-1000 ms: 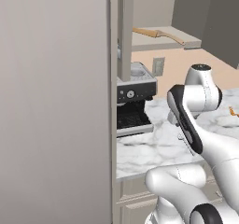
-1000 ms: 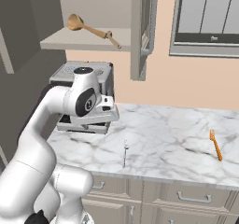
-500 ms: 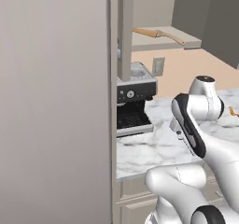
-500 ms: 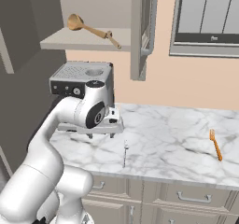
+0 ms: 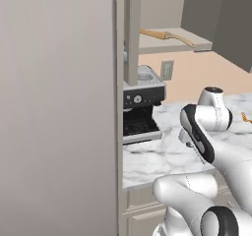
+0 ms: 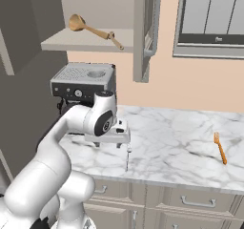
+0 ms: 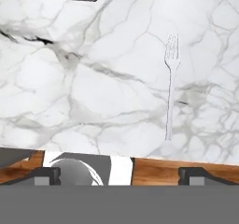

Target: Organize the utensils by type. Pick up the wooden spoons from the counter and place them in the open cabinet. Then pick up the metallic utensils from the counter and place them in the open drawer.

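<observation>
The jaws [image 7: 119, 174] stand wide open and hold nothing; in the hand view their two dark tips sit at the lower left and lower right, well apart, looking down on the white marble tabletop [image 7: 93, 87]. A thin silver fork [image 7: 170, 85] lies flat on the marble in the right half of that view, tines toward the top of the frame, handle running down toward the tabletop's front edge.

In the right base view the same silver fork [image 6: 127, 157] lies near the front edge of the tabletop [image 6: 176, 142], at the centre of the frame, just below the robot's hand [image 6: 114, 131], which hangs above the marble. An orange fork [image 6: 219, 148] lies far off at the right of the frame, tines pointing away from the front edge.

At the upper left of that view, two wooden spoons rest on the cabinet shelf [image 6: 62, 44]: a large wooden spoon [image 6: 86, 26] with a round bowl, and a smaller wooden spoon [image 6: 114, 39] just beside its handle end. The cabinet door [image 6: 143, 27] stands open. A grey coffee machine [image 6: 83, 80] sits on the tabletop under the shelf, behind the arm.

In the left base view the spoons show on the shelf [image 5: 167, 41] at the upper middle.
</observation>
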Robot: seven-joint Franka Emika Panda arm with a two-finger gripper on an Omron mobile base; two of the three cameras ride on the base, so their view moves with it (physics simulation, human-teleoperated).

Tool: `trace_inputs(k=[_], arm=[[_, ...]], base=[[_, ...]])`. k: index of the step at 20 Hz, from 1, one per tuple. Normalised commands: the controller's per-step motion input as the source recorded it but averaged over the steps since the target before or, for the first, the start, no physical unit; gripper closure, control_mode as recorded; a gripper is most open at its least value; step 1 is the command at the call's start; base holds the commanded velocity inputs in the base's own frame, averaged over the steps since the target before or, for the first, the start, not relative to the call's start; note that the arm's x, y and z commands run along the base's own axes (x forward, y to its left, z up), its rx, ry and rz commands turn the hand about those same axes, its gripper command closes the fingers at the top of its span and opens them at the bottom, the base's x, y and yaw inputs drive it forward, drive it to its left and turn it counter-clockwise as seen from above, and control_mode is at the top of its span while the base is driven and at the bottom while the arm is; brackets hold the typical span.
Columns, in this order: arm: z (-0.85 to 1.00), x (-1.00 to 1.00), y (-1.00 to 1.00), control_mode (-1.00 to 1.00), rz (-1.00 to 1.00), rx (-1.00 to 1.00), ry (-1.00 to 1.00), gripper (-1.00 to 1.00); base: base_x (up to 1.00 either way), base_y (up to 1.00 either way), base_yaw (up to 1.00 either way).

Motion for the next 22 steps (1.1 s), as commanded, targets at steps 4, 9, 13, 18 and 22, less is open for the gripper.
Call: trace_inputs(k=[4,9,13,18,22], arm=[[-0.25,0.27,-0.19,-1.0,-0.07,0.0,0.06,-1.0],[-0.31,0.31,-0.23,-1.0,-0.04,0.0,0.02,-1.0],[-0.42,0.21,-0.2,-1.0,-0.01,0.0,0.0,-1.0],[-0.41,0.02,-0.13,-1.0,0.0,0.0,0.0,-1.0],[-0.33,0.02,-0.16,-1.0,0.0,0.0,0.01,-1.0]], base=[[0.0,0.0,0.0],[0.0,0.0,0.0],[0.0,0.0,0.0],[0.0,0.0,0.0],[0.0,0.0,0.0]])
